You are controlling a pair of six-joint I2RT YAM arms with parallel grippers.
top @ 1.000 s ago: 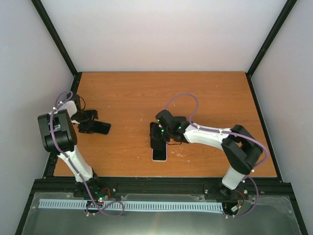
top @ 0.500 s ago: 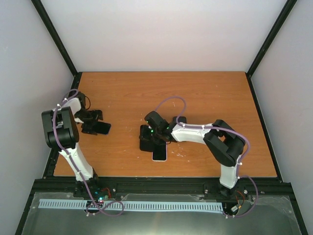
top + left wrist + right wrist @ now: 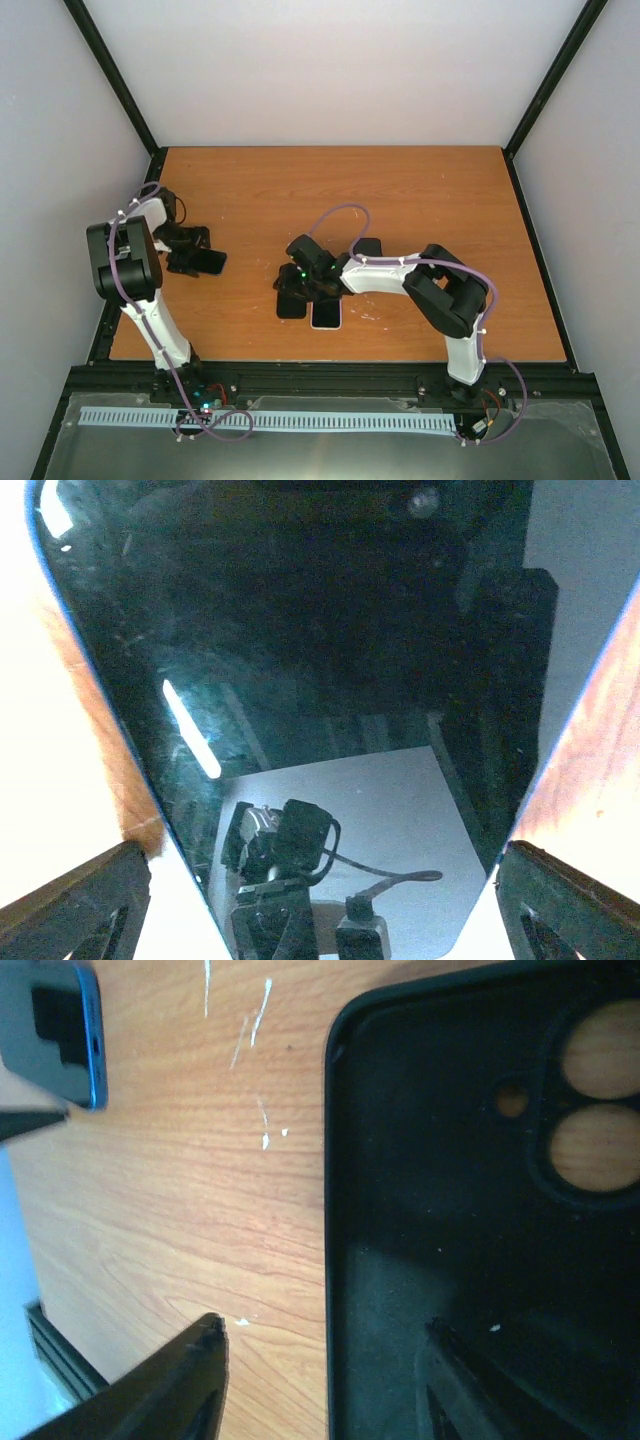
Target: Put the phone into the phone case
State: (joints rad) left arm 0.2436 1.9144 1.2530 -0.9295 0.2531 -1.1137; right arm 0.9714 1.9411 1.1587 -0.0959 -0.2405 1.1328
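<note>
The phone point(image 3: 210, 262), dark glass with a blue rim, lies at the left of the table. My left gripper point(image 3: 188, 250) stands open astride it. In the left wrist view its screen point(image 3: 300, 630) fills the space between the two fingers, and my left gripper point(image 3: 322, 848) does not clamp it. The black phone case point(image 3: 290, 305) lies open side up near the middle. My right gripper point(image 3: 296, 290) is low over it. In the right wrist view the case point(image 3: 470, 1210) shows its camera holes, and my right gripper point(image 3: 325, 1325) is open across its left edge. The phone point(image 3: 55, 1045) shows far off.
A flat black slab with a white rim lies right beside the case, toward the near edge. A dark piece point(image 3: 368, 246) sits behind the right arm. Black frame rails point(image 3: 120, 300) border the wooden table point(image 3: 400, 190), with grey walls on three sides.
My right gripper has opened after being shut. It moved left, and the black case slid left with it, off the white-rimmed slab. The left arm shifted slightly at the phone.
</note>
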